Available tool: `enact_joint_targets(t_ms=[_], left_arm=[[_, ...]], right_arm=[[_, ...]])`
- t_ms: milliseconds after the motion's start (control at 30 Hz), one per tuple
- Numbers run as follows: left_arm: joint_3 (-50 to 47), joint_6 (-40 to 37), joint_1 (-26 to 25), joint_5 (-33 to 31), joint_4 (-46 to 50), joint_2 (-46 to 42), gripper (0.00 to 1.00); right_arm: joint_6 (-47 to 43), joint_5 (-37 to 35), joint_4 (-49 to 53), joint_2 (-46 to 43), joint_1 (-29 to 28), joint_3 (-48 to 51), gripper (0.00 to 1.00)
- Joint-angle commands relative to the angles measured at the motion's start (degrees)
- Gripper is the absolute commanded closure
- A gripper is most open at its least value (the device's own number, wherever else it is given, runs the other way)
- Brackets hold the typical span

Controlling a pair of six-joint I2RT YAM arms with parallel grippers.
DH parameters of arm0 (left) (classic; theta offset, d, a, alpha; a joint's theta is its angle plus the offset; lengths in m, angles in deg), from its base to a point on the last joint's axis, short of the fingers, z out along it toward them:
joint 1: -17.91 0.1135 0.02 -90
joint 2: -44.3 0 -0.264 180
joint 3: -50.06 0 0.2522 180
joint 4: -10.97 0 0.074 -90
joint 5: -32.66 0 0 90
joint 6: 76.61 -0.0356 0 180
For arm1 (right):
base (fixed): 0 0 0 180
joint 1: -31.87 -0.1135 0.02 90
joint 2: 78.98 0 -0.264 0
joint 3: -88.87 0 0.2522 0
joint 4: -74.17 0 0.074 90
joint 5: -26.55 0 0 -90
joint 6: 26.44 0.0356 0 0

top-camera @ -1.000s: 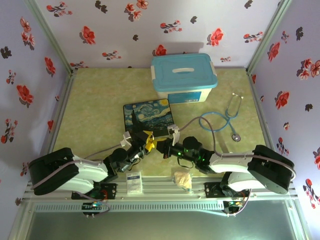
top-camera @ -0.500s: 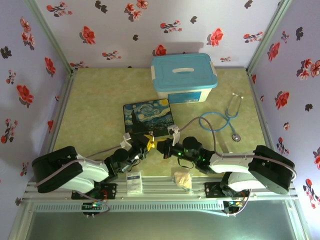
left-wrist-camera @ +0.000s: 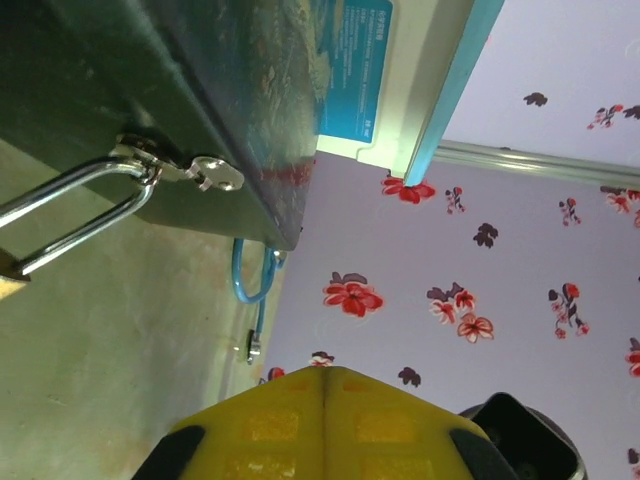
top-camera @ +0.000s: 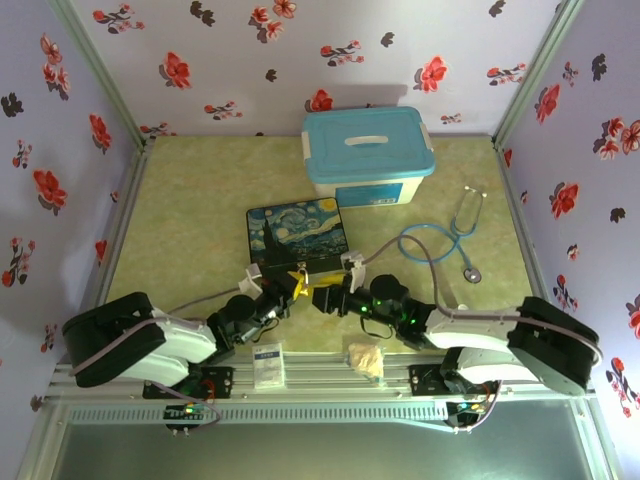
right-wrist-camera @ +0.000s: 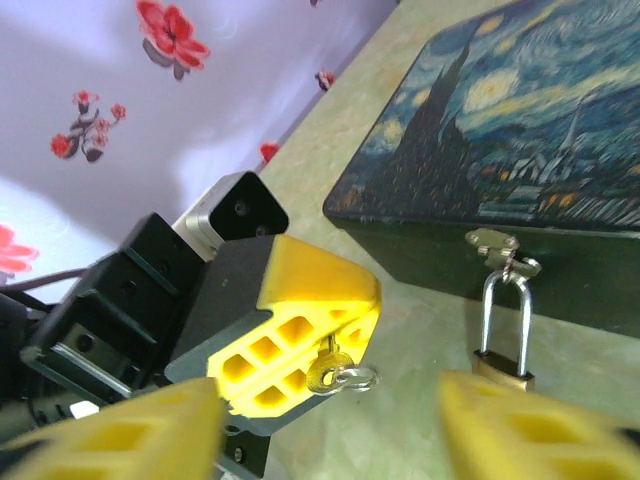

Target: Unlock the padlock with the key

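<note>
Right hand [top-camera: 322,296] shifted slightly, spread wide, left hand [right-wrist-camera: 320,350] pinching key [right-wrist-camera: 335,376], mottled green table [top-camera: 190,220], floral walls [top-camera: 250,60]

Top external: high behind the arms, looking down on the starry box [top-camera: 297,232]. Wrist views: low, close, facing its front wall; both share the padlock [right-wrist-camera: 503,372].

L claw [right-wrist-camera: 335,345] – pinches key [right-wrist-camera: 328,374] | padlock [right-wrist-camera: 503,350] – hangs fr box hasp [right-wrist-camera: 497,244] | R claw [right-wrist-camera: 325,425] spread wide
</note>
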Motion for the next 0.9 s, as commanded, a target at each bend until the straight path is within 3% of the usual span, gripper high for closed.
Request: enact_joint_targets(t_ms=[0, 33, 167, 333, 500, 700, 867], left_arm=[[4.36, -10.81, 1.75, 4.99, 7.91, -4.42, 1.0], [5.95, -14.79, 2.1, 6.31, 11.88, -6.06, 1.0], [10.87, -26.59, 2.44, 8.09, 24.59, -12.03, 1.0], [12.72, -34.34, 3.81, 10.61, 26.51, -16.86, 1.0], [13.18, -36.21, 4.23, 13.52, 24.1, -18.24, 1.0], [13.2, -36.71, 4.47, 13.45, 23.22, -20.03, 1.0], [12.74, -36.14, 4.71, 13.32, 22.42, -20.83, 1.0]], right_arm=[[1.49, 0.57, 2.55, -6.15, 3.25, 1.78, 0.05], [2.0, 2.92, 3.51, -7.84, 4.78, 1.6, 0.01], [3.64, 10.78, 5.28, -10.59, 7.95, -0.63, 0.01], [8.61, 17.28, -7.34, -6.52, 9.2, -0.69, 0.06], [12.35, 21.87, -19.13, 1.29, 9.21, -2.0, 0.3], [16.07, 24.78, -27.86, 8.63, 9.24, -3.46, 0.49], [16.09, 23.45, -28.31, 8.9, 9.24, -2.52, 0.64]])
